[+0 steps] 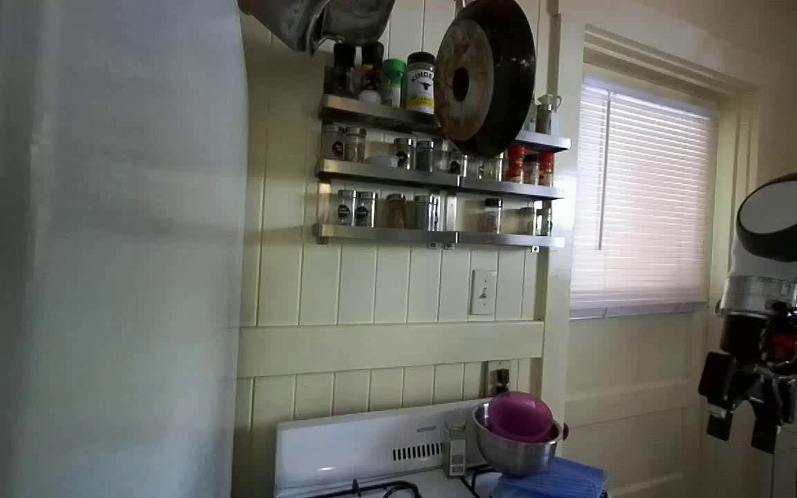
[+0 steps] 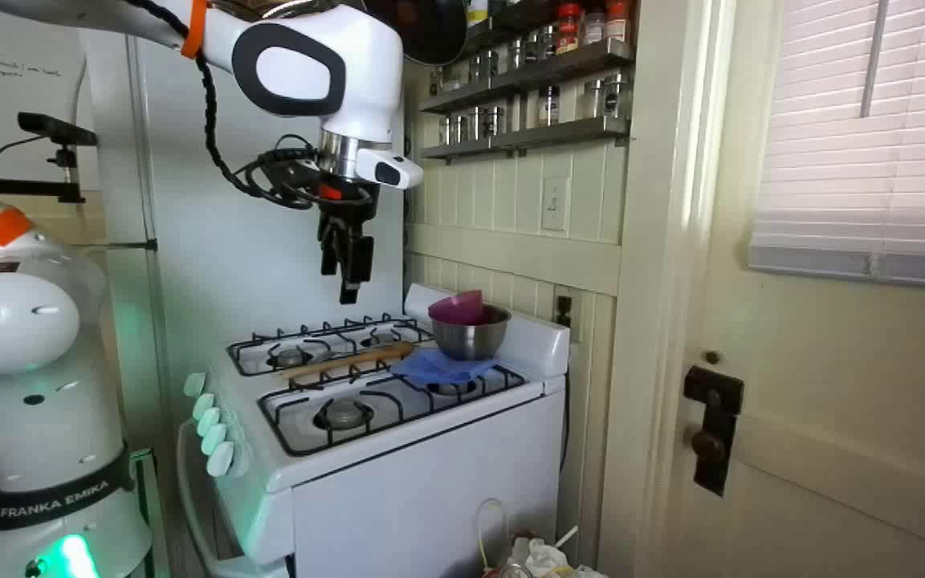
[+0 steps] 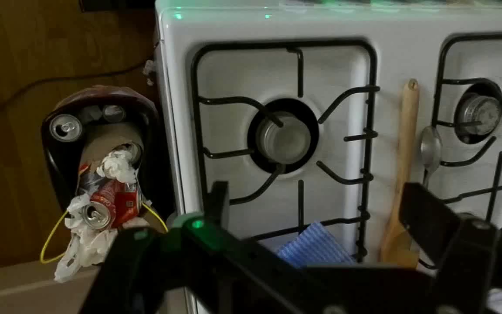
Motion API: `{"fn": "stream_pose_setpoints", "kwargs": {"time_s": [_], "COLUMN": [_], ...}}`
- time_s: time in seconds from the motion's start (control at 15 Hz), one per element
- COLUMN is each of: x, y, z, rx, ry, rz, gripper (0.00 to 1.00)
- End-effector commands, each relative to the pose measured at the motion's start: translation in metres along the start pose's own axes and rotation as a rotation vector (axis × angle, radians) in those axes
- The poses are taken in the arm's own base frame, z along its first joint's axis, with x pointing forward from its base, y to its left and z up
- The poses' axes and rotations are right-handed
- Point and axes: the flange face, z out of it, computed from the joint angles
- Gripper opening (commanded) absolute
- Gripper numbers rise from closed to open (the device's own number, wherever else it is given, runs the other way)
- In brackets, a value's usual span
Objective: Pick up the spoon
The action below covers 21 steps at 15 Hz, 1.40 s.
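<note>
Two spoons lie on the stove's middle strip. A wooden spoon (image 3: pixel 407 126) points its handle toward the knob side, and it also shows in an exterior view (image 2: pixel 342 364). A metal spoon (image 3: pixel 430 147) lies beside it, its bowl near the grate of the neighbouring burner. My right-hand finger in the wrist view hides part of both. The metal spoon cannot be made out in the exterior views. My gripper (image 3: pixel 318 198) is open and empty, with its fingers wide apart. It hangs high above the stove, pointing down, in both exterior views (image 1: pixel 743 427) (image 2: pixel 340 277).
The white stove (image 2: pixel 422 449) has black raised grates (image 3: pixel 368 152). A blue cloth (image 2: pixel 440 366) lies at its back corner under a steel bowl (image 2: pixel 470 339) holding a pink bowl (image 2: pixel 456 308). A trash bin (image 3: pixel 50 152) stands beside the stove. Shelves and a hanging pan (image 1: pixel 485 76) are on the wall.
</note>
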Motion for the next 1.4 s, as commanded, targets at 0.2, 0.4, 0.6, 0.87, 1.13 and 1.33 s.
{"fn": "stream_pose_setpoints", "kwargs": {"time_s": [0.2, 0.4, 0.6, 0.87, 1.13, 1.33], "x": [0.0, 0.019, 0.052, 0.094, 0.116, 0.108], "y": [0.0, -0.016, -0.043, -0.086, -0.13, -0.122], "z": [0.0, 0.012, 0.029, 0.072, 0.104, 0.103], "rx": [0.0, -0.027, -0.089, -0.147, -0.197, -0.194], "ry": [-0.001, 0.006, 0.053, 0.04, -0.025, -0.014], "rz": [0.0, 0.002, 0.01, 0.02, -0.005, -0.016], "gripper": [1.0, 1.0, 1.0, 1.0, 1.0, 1.0]}}
